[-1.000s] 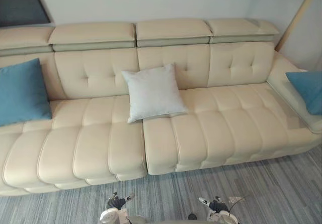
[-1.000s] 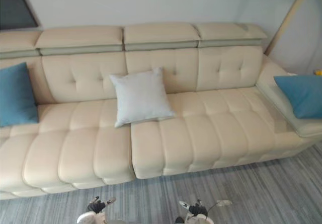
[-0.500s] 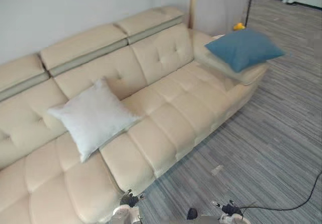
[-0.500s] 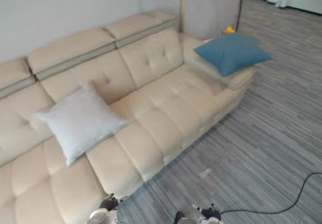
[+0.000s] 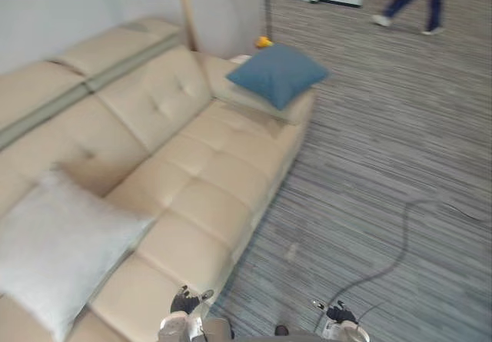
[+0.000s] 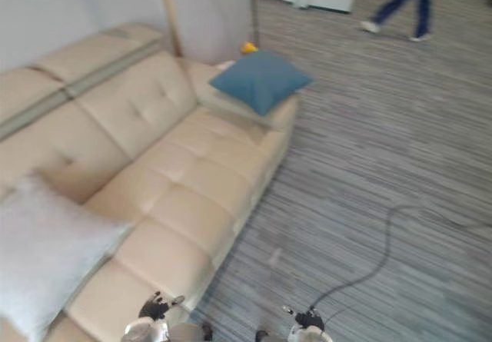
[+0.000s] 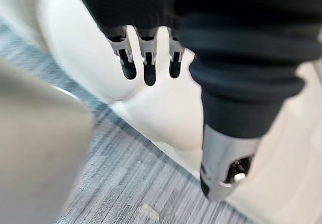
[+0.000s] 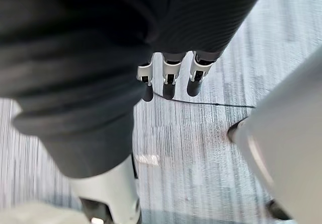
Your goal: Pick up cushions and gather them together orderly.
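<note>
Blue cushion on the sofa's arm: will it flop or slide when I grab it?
Probably soft and light: the blue cushion looks plump, so it may sag if gripped by one corner. It lies on the sofa's arm with a corner seeming to overhang, so a push could slide it off the smooth upholstery.

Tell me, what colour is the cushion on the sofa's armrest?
The cushion is blue, clearest in the left eye view.

Beige sofa [image 5: 192, 180]; white cushion [image 5: 54, 254] on seat, blue cushion [image 5: 278, 73] on armrest
</note>
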